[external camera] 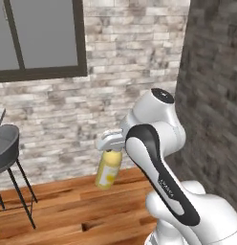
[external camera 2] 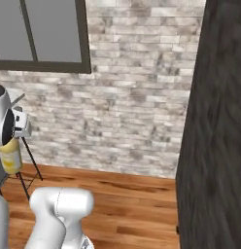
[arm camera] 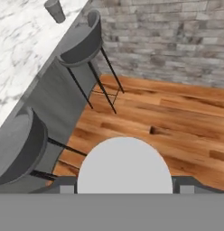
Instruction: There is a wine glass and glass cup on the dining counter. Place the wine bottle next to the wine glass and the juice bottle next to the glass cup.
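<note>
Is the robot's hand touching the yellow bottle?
Touching. In the left base view the gripper is closed over the top of the juice bottle, which hangs from it above the wooden floor, nothing else holding it up.

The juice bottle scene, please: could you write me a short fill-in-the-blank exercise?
1. The gripper holds the juice bottle by its ____.
2. The bottle's body is ____ in colour.
3. Below it lies a ____ floor.
4. In the hand view, a grey cup stands on the ____ counter.

Missing words: top; yellow; wooden; marble
</note>
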Motion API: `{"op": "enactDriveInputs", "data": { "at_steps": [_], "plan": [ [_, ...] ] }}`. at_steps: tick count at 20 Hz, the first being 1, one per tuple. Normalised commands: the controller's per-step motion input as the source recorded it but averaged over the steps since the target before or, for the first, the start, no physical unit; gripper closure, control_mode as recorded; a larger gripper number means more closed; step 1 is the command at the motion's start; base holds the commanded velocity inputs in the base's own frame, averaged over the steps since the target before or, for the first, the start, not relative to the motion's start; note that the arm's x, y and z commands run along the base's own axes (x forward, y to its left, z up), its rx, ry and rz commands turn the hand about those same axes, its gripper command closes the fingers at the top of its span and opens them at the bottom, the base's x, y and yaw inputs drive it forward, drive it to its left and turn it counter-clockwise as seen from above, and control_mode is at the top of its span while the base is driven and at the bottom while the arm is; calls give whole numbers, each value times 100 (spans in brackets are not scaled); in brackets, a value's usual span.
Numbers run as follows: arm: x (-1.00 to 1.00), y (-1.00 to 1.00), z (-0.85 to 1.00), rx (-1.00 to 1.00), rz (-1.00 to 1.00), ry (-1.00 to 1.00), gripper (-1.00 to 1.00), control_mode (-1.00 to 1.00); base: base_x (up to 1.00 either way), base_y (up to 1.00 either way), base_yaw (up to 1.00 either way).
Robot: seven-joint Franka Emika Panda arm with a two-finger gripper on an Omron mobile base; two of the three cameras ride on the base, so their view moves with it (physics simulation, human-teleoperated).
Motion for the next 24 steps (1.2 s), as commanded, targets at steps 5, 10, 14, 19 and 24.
{"op": "enactDriveInputs", "data": {
  "at_steps": [5, 10, 14, 19, 24],
  "plan": [
    [0, 0, 0, 0, 0, 0, 100, 100, 72, -18, 32],
    [0, 0, 0, 0, 0, 0, 100, 100, 69, -11, 43],
    [0, 0, 0, 0, 0, 0, 100, 100, 63, -7, 51],
    [0, 0, 0, 0, 0, 0, 100, 100, 61, -5, 55],
    [0, 0, 0, 0, 0, 0, 100, 100, 57, -4, 57]
  ]
}}
